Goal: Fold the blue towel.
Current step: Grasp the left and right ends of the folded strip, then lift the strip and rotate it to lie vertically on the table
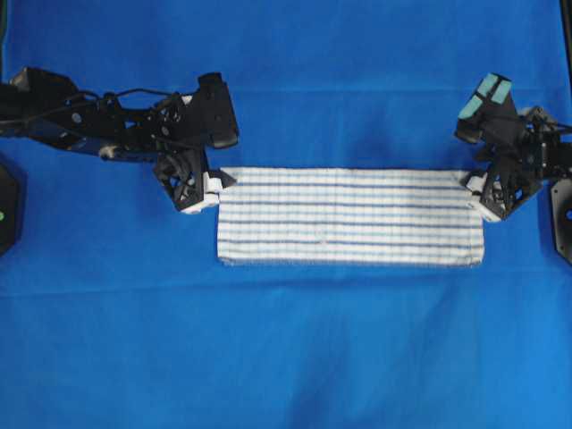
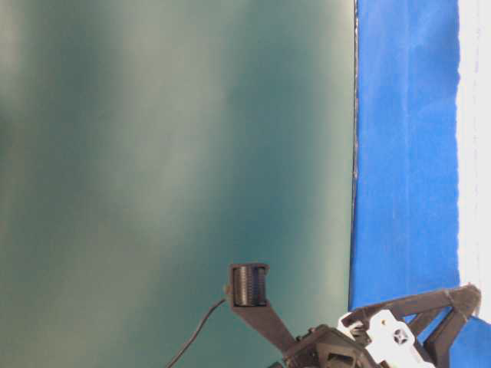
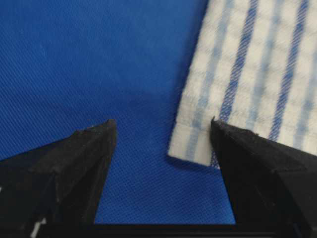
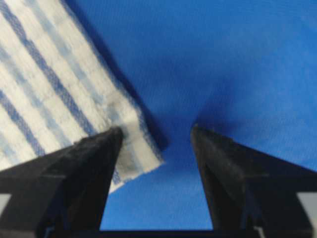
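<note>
On the tabletop (image 1: 286, 357), covered w/ a plain blue cloth, the blue towel (image 1: 350, 217) is laid flat at centre as a long strip running left–right, apparently doubled already, judging by the thick layered corner seen in the right wrist view.

Left end effector (image 1: 207, 186) is set at the far-left corner of the towel, jaws spread wide, nothing held. In the left wrist view the corner (image 3: 190, 148) is seen betw. the two fingers, close to the right one; contact can't be confirmed. Right end effector (image 1: 483, 198) is placed at the far-right corner, also wide and empty; in its wrist view the corner (image 4: 136, 153) is overlapped by the left finger (image 4: 79, 173), w/ bare blue cloth filling most of the gap. Whether that finger is pressed on the fabric can't be told.

Table-level view: only a green backdrop, the tablecloth edge, a strip of the towel's edge and part of one arm are shown; little useful re the towel.

Step in hand, as judged: approach for the next fold, both corners on the far long edge being lined up for pinching. No grasp made yet.

Next move calls for: each corner to be centred betw. the fingers, esp. on the right where it sits off to one side; all layers to be caught, not just the top one; both sides closed and lifted together so the strip isn't skewed.
</note>
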Controlling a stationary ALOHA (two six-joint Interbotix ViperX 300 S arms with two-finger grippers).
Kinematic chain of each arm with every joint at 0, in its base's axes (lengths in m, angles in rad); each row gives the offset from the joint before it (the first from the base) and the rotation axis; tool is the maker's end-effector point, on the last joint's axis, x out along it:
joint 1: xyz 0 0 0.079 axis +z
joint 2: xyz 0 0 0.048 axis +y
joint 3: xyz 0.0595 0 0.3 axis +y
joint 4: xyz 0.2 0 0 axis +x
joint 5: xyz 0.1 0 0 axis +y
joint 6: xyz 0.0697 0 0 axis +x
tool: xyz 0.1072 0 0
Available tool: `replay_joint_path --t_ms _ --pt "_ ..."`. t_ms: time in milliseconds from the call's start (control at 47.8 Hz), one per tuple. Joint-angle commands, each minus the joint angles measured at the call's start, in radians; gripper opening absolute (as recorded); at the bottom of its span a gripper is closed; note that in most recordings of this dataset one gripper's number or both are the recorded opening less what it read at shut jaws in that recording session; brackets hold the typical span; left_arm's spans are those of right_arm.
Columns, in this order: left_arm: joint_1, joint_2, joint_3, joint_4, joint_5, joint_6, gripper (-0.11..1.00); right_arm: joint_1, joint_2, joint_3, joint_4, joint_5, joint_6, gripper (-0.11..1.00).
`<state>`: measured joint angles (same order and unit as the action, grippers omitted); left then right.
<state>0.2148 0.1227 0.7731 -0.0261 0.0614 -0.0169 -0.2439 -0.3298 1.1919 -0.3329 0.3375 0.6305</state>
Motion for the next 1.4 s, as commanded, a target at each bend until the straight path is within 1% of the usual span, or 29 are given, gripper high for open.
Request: replay_joint_path --t_ms 0,125,188,230,272,397,439,460,648,795,920,1129,1255,1380 --pt "0.002 -0.005 -0.014 0.002 -0.002 -0.006 0.69 -0.003 0.015 -0.014 -0.005 -0.026 -0.003 0.63" --pt "0.002 -0.006 -0.014 0.002 0.014 -0.012 0.66 -0.003 0.014 -0.014 -0.005 -0.026 -0.012 0.62" --pt "-0.002 -0.006 -0.017 0.002 0.035 -0.014 0.59 -0.002 0.014 -0.015 -0.003 -0.026 -0.015 0.58" --pt "-0.005 -0.005 -0.020 0.002 0.051 -0.014 0.52 0.002 0.014 -0.015 -0.005 -0.028 -0.017 0.53" --pt "-0.008 -0.003 -0.023 0.002 0.067 -0.014 0.42 0.005 0.012 -0.017 -0.005 -0.031 -0.017 0.45" --pt "-0.014 -0.002 -0.031 0.000 0.100 -0.015 0.12 0.011 0.005 -0.017 -0.005 -0.031 -0.017 0.11" --pt "-0.014 -0.002 -0.032 0.000 0.109 -0.017 0.04 0.011 -0.005 -0.017 -0.005 -0.031 -0.017 0.04" --pt "-0.014 -0.002 -0.032 0.000 0.114 -0.017 0.03 0.011 -0.008 -0.015 -0.003 -0.031 -0.017 0.04" --pt "-0.014 -0.008 -0.044 0.000 0.137 -0.014 0.03 0.011 -0.043 -0.015 -0.005 -0.028 -0.017 0.04" --pt "-0.014 -0.049 -0.066 0.000 0.181 -0.005 0.03 0.011 -0.101 -0.028 -0.003 -0.008 -0.014 0.04" --pt "-0.014 -0.124 -0.092 0.000 0.258 -0.002 0.03 0.015 -0.186 -0.055 0.000 0.061 -0.014 0.04" --pt "-0.018 -0.253 -0.140 0.000 0.376 0.000 0.03 0.051 -0.364 -0.123 0.002 0.235 -0.014 0.04" --pt "-0.037 -0.314 -0.147 0.000 0.396 0.000 0.03 0.083 -0.462 -0.152 0.002 0.291 -0.012 0.04" --pt "-0.069 -0.357 -0.149 0.000 0.393 0.000 0.03 0.117 -0.532 -0.163 0.003 0.310 -0.012 0.04"
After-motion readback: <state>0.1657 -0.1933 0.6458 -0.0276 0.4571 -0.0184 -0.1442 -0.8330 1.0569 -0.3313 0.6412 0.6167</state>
